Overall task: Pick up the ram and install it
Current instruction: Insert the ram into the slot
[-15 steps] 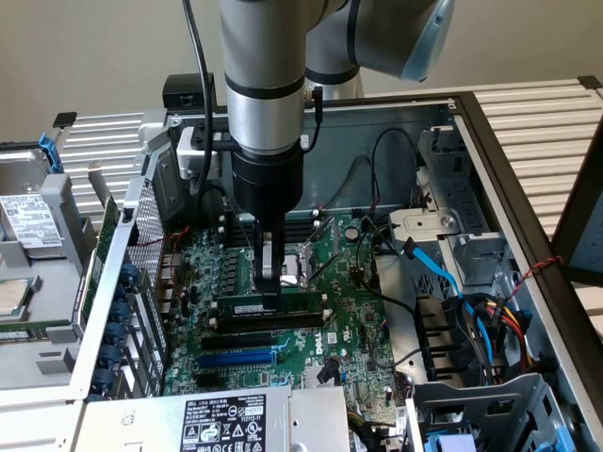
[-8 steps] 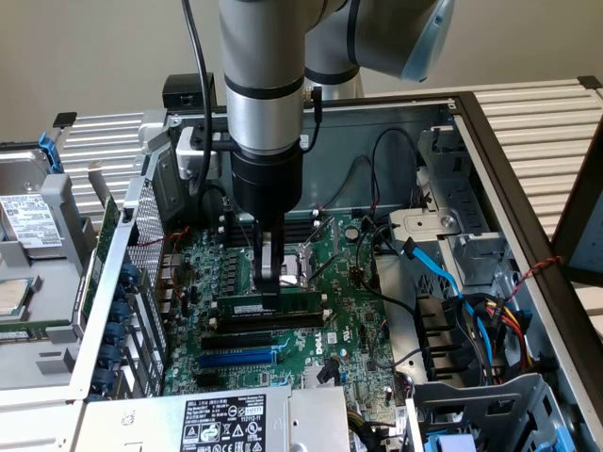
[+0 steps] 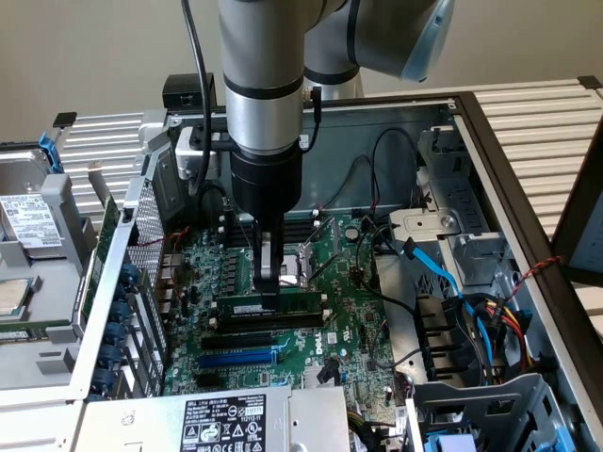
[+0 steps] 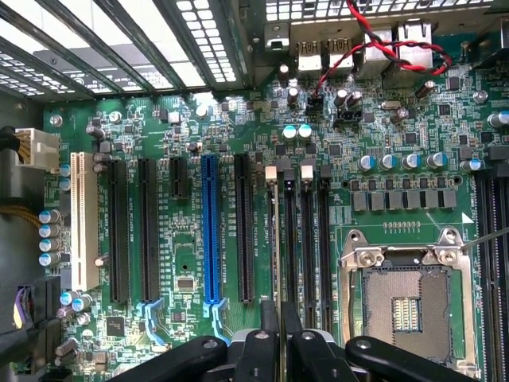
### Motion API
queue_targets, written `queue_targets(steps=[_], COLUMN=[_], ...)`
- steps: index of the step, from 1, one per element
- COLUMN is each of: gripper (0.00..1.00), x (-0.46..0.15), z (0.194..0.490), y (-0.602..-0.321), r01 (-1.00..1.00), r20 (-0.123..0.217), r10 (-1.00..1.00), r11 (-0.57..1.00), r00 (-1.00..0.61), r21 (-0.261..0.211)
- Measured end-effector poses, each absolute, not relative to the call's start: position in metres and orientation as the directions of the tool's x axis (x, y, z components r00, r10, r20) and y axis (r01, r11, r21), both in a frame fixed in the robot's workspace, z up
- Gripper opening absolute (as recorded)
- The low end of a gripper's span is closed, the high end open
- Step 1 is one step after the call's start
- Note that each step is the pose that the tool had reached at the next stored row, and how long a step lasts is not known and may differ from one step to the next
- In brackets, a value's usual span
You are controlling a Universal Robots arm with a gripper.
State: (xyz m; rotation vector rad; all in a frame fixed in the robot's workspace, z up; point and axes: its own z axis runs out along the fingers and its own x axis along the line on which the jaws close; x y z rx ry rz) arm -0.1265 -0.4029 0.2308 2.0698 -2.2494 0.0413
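Looking down into the open computer case (image 3: 490,132) from my remote station, I see its metal walls framing most of the exterior view, with the green motherboard (image 3: 353,282) lying flat across its floor. The silver and black arm (image 3: 259,85) drops from the top centre of that view to the middle of the board. In the wrist view the motherboard (image 4: 183,270) carries the square CPU socket (image 4: 406,306), a blue slot (image 4: 209,231) and a row of long black slots (image 4: 306,239) between the two. The gripper (image 3: 270,290) stands upright over those slots, its two slim fingers drawn close together and clamped on the ram (image 3: 300,303). The ram lies level along the slot row at the centre of the exterior view, reaching from the fingers toward both the exterior view's left and right. From the wrist, the gripper (image 4: 277,322) holds the ram (image 4: 274,239) edge-on, a thin pale strip just beside the black slots. I cannot tell whether the stick is seated in a slot.
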Motion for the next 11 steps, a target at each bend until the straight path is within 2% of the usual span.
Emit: queue_targets(steps=[11], gripper=[0.14], x=[-0.1266], z=[0.2308], y=[-0.4030], r01=[-0.996], r20=[0.080], r10=[-0.994], r11=[0.078], r00=[-0.075], r21=[0.037])
